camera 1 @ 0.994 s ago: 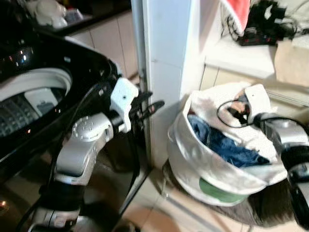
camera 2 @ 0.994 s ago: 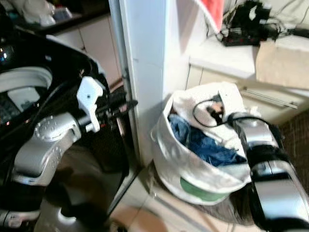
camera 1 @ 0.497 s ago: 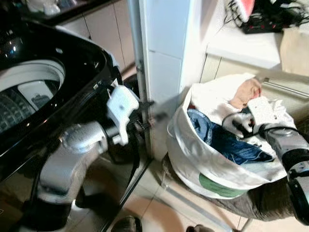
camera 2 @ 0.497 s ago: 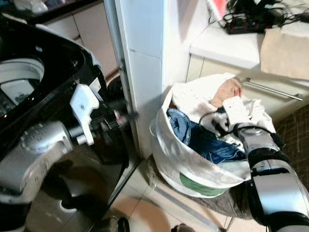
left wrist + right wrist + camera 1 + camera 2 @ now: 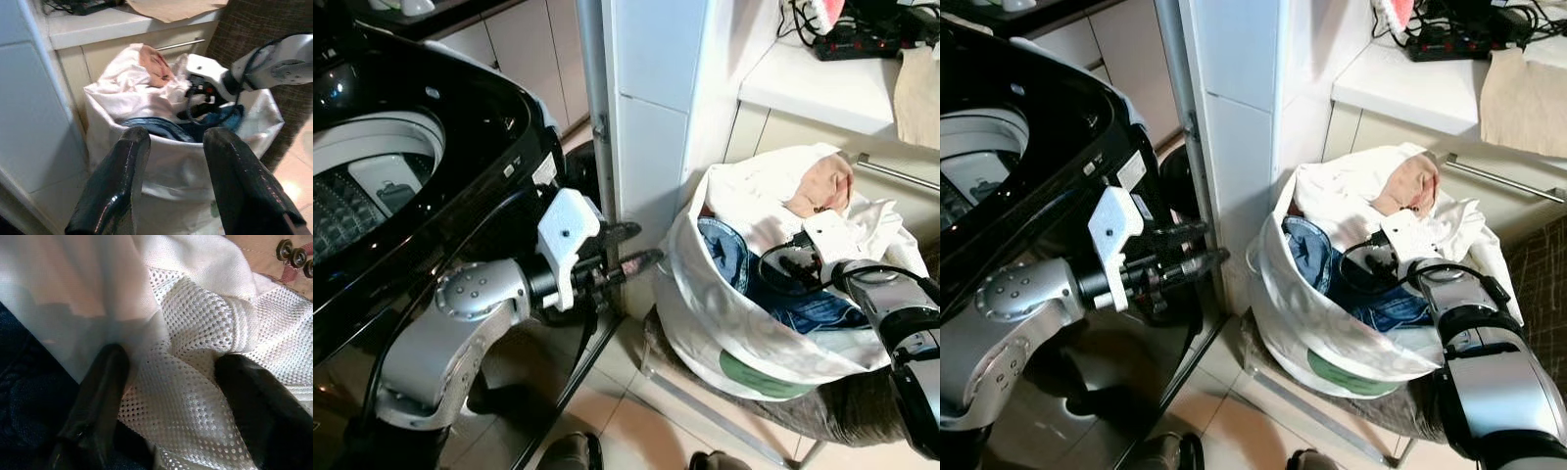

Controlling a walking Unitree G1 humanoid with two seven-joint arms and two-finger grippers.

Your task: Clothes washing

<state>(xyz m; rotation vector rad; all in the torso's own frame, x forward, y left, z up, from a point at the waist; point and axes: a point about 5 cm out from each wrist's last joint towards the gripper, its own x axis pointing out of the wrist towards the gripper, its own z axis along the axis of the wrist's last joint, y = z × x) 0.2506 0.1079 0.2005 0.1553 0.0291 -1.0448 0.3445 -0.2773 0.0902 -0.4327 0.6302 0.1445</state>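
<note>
White pillar [image 5: 651,147] between washing machine [image 5: 421,157] and laundry bag [image 5: 724,333].

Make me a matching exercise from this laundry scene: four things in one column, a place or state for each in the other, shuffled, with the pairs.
Things:
1. left hand
2. right hand
3. blue jeans
4. washing machine

Places or states:
A. lid up, drum showing
B. inside the white laundry bag
C. open, held in the air beside the machine
D. fingers astride white mesh cloth

Pairs: 1-C, 2-D, 3-B, 4-A
</note>
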